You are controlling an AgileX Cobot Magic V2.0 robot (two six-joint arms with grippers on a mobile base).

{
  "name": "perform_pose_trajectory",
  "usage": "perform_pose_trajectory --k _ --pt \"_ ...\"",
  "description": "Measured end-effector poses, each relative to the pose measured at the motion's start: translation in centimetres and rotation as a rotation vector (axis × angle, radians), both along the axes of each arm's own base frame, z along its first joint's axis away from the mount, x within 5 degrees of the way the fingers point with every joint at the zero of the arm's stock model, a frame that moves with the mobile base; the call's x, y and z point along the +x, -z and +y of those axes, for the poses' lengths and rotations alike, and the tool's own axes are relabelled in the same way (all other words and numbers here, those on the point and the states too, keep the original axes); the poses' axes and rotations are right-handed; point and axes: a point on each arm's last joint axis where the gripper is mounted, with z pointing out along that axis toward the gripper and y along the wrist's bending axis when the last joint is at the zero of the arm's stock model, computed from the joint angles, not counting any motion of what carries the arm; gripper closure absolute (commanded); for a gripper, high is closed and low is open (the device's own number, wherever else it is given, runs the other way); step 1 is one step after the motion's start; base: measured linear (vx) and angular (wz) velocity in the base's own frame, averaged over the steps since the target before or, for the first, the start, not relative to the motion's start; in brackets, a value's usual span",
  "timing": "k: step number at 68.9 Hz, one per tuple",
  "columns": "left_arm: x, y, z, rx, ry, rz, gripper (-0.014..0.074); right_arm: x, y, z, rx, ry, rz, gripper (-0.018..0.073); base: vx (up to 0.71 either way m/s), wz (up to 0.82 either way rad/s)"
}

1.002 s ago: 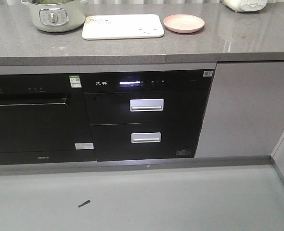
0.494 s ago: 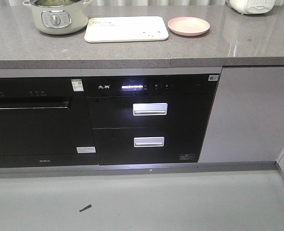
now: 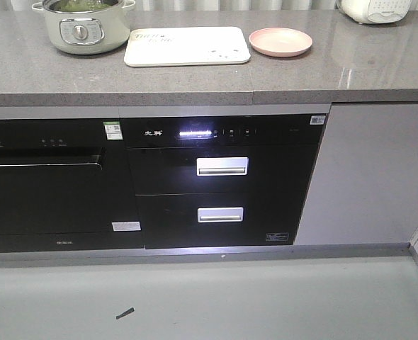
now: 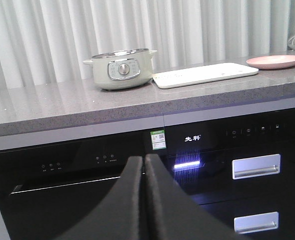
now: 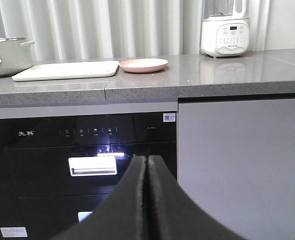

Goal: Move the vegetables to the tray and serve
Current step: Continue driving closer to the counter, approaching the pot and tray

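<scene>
The cream-white tray [image 3: 188, 46] lies flat on the grey counter between a pale green pot [image 3: 83, 28] and a round pink plate [image 3: 280, 41]. Green vegetables [image 3: 78, 6] show inside the pot at the top edge of the front view. The left wrist view shows the tray [image 4: 205, 75] to the right of the pot [image 4: 121, 69]. My left gripper [image 4: 144, 159] is shut on nothing, in front of the black appliances. My right gripper [image 5: 147, 158] is also shut and empty, above counter height, with the tray [image 5: 65, 70] far to its left.
The grey counter [image 3: 336, 71] has a front edge overhanging a black oven [image 3: 46, 184] and a black two-drawer appliance [image 3: 222, 184]. A white blender [image 5: 225, 35] stands at the counter's right. A small dark scrap [image 3: 125, 312] lies on the floor.
The counter and appliances have slid down and right in the front view, and more of the pot's inside shows. Nothing on the counter has moved.
</scene>
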Motion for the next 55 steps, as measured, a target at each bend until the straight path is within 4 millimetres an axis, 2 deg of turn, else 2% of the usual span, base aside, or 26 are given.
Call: perform_pose_trajectory --k 55 --pt "0.0 0.0 0.0 0.0 0.0 0.0 0.0603 0.0 0.0 0.0 0.0 0.0 0.0 0.0563 0.06 -0.02"
